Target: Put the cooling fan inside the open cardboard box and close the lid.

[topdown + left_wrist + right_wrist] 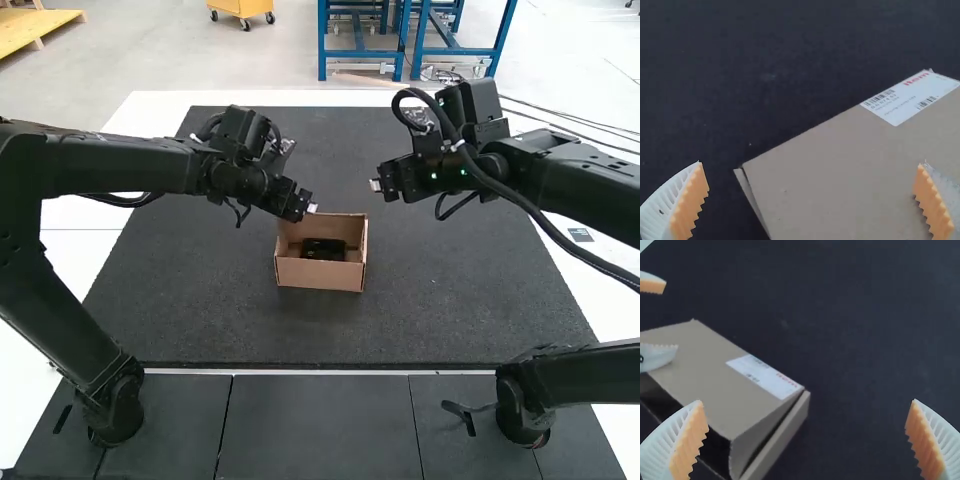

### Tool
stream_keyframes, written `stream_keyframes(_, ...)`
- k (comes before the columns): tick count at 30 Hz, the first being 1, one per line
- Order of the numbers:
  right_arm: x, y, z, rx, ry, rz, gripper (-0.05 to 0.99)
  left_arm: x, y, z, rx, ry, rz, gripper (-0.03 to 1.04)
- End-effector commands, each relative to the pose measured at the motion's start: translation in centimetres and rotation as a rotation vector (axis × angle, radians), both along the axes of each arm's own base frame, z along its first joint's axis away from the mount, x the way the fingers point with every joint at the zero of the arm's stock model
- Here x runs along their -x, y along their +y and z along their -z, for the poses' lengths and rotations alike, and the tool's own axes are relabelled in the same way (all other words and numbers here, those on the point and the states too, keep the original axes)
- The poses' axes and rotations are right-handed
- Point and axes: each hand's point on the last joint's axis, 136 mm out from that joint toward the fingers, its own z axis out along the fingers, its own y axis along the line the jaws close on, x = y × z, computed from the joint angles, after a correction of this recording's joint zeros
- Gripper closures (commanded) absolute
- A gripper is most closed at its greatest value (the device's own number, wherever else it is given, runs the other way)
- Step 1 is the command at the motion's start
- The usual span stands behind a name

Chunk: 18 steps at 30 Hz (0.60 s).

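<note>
At the far left corner of the cardboard box (320, 272), the left gripper (303, 207) sits just behind the raised lid (840, 175). Its jaws are spread wide and hold nothing. In the left wrist view the lid's outer face runs between the two orange pads (690, 200); contact cannot be judged.

Lid: hinged along the box's far edge and tilted up, with its white label (765, 376) on the outer face. Long axis runs left-right across the table. A side tuck flap hangs loose at one end.

Cooling fan (325, 247): already inside, lying flat on the box floor, dark against the cardboard.

Right gripper (378, 186): also wide open and empty, hovering beyond the box's far right corner and apart from the lid.

Box stands on the black mat (470, 290), mid-table.

Judgement: placing is done and closing remains. The lid must swing toward the arms' side and down. The left gripper is nearer and already behind the panel, so it is better placed to push. The loose flap may catch on the wall.
</note>
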Motion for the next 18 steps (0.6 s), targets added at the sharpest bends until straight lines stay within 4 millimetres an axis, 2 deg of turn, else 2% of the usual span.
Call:
stream_keyframes(1,0.0,-0.3,-0.9,-0.027,-0.014,0.004,0.03,0.8,-0.9,0.0,0.02,0.006,0.019,0.04)
stream_keyframes(18,0.3,-0.3,-0.2,-0.036,0.01,0.004,0.03,1.5,0.1,2.1,0.001,0.038,0.008,0.04)
